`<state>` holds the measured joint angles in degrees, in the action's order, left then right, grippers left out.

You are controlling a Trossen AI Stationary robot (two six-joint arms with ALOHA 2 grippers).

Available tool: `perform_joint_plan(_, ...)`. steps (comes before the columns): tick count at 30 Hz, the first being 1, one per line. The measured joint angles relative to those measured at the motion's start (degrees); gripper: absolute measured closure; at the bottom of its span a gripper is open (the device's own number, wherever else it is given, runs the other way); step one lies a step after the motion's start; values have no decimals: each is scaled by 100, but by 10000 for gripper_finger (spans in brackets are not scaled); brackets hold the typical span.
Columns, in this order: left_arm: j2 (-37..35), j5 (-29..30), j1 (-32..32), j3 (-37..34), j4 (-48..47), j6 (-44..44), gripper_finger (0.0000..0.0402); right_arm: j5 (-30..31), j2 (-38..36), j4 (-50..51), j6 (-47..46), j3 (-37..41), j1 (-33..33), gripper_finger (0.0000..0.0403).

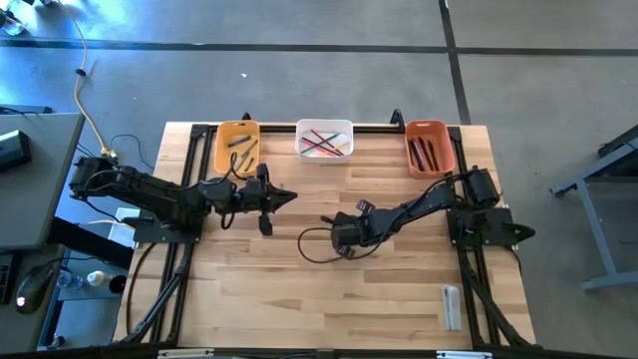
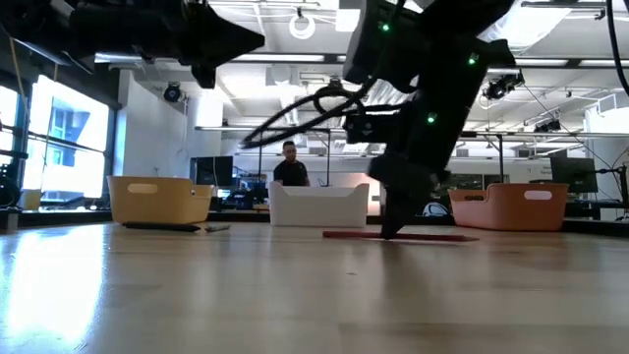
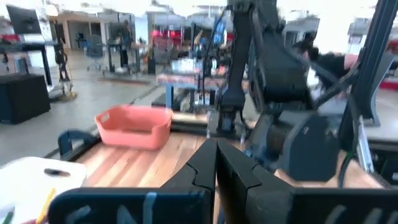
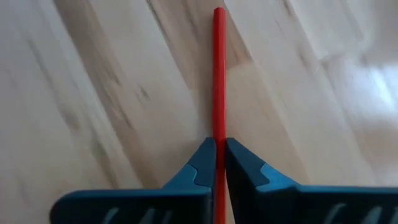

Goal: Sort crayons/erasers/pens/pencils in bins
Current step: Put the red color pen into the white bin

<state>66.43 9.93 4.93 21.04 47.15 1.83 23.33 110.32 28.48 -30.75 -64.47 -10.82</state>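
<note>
A thin red pencil (image 4: 218, 68) lies flat on the wooden table near its middle and also shows in the low view (image 2: 442, 236). My right gripper (image 4: 219, 143) stands over it, shut on it, fingers down at the tabletop (image 2: 393, 226). My left gripper (image 3: 216, 163) is shut and empty, held above the table left of centre (image 1: 287, 196). Three bins stand along the far edge. The yellow-orange bin (image 1: 237, 147) holds dark pens, the white bin (image 1: 324, 128) holds red and green pencils, and the red-orange bin (image 1: 430, 128) holds dark red sticks. My right gripper pinches the red pencil's shaft (image 4: 218, 127) between its two fingertips. The fingers come from above, pointing down, one on each side and set across the pencil. The pencil lies level on the table, its length running out beyond the fingers (image 2: 359, 236).
A small whitish oblong item (image 1: 451, 304) lies near the table's near right corner. Black frame rails (image 1: 189, 170) run along the table's sides. A black cable (image 1: 314, 254) loops beside the right wrist. A person (image 2: 290, 165) stands in the room beyond the white bin.
</note>
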Motion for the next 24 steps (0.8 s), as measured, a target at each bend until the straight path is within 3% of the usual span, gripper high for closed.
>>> perform_joint_plan(6,-377,90,-2,-113,-100,4,401,288,-436,282,181,-4,31,394)
perform_joint_plan(12,-1001,360,277,-803,405,258,401,415,-651,315,517,-8,256,394)
perform_joint_plan(17,-1511,-90,616,-1243,738,503,401,563,-671,258,1113,-74,761,394)
perform_joint_plan(24,-1912,-236,825,-1469,667,507,401,967,-682,125,2492,-736,1717,394)
